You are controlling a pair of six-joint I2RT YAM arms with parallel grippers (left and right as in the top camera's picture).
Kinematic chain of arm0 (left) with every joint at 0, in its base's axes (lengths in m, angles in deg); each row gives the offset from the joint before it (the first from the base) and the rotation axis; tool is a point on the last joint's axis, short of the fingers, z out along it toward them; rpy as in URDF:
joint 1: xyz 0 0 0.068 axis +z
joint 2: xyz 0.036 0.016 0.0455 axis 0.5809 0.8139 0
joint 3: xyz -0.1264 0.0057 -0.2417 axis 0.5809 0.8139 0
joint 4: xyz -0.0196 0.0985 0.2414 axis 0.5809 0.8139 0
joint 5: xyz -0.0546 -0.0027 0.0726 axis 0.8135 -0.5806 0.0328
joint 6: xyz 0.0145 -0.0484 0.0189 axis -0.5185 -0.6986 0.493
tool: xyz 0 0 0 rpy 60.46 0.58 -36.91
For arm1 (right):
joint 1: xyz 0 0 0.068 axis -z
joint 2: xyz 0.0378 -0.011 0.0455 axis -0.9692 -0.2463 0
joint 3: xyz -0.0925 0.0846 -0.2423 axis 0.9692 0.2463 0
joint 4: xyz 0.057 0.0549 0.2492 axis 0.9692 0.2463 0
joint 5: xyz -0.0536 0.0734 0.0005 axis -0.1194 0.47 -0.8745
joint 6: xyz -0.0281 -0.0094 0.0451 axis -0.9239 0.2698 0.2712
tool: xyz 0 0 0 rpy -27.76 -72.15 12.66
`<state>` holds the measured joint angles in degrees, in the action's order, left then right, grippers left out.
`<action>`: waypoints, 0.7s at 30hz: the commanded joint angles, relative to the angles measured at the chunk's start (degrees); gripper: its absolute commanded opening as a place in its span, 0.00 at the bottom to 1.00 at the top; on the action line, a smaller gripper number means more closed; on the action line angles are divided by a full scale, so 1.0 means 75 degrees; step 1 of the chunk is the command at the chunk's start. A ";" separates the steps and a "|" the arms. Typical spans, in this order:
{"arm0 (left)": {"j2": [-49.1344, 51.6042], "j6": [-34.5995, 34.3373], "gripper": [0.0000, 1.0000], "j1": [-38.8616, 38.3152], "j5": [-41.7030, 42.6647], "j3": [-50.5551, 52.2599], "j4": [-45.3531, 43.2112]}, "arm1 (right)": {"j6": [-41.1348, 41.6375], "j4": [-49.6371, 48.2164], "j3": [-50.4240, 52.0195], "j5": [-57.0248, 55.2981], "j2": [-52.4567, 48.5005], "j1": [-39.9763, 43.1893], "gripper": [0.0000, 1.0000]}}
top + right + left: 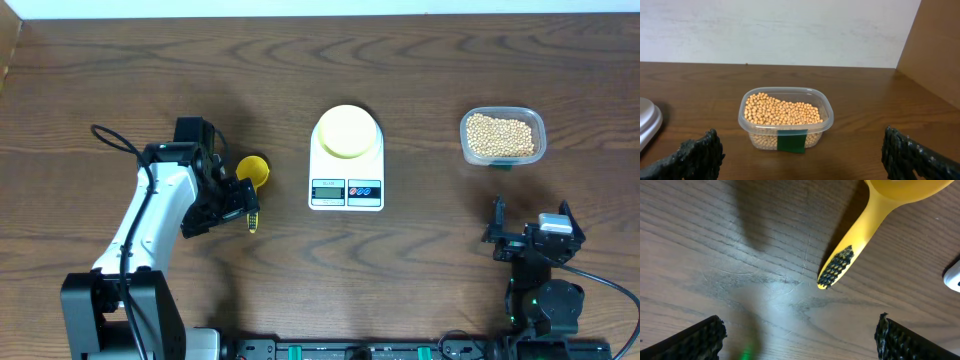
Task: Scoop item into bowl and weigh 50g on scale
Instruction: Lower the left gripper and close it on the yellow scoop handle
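The pale yellow-green bowl (347, 131) sits on the white scale (346, 190) at the table's middle. The tan beans (500, 134) fill a clear tub (503, 157) at the right; in the right wrist view the beans (781, 111) lie ahead. My left gripper (238, 200) is open and empty just left of the yellow scoop (253, 172), which lies on the table. In the left wrist view the scoop's handle (856, 239) points toward the open jaws (800, 337) without touching them. My right gripper (530, 230) is open and empty, well short of the tub (785, 131).
The scale's corner shows at the right edge of the left wrist view (954, 275), and its platform at the left edge of the right wrist view (647, 120). A wooden side wall (935, 55) stands at the right. A green label (791, 141) marks the tub's front.
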<state>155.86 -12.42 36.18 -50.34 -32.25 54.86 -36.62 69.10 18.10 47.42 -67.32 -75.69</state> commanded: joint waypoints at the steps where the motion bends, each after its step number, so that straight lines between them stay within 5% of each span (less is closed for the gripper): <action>1: 0.0029 -0.0058 0.98 0.0038 -0.0134 -0.0029 -0.0026 | -0.0067 0.0023 0.0017 0.0017 0.0041 0.0052 0.99; 9: 0.0114 0.0868 0.98 0.0038 0.0519 -0.0029 -0.0245 | -0.0067 0.0023 0.0017 0.0017 0.0041 0.0052 0.99; 21: 0.0259 0.1032 0.99 0.0029 0.0973 0.0705 -0.1641 | -0.0067 0.0023 0.0017 0.0017 0.0041 0.0052 0.99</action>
<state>157.06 -6.04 36.18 -44.20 -29.56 43.87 -36.62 69.10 18.10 47.42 -67.32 -75.69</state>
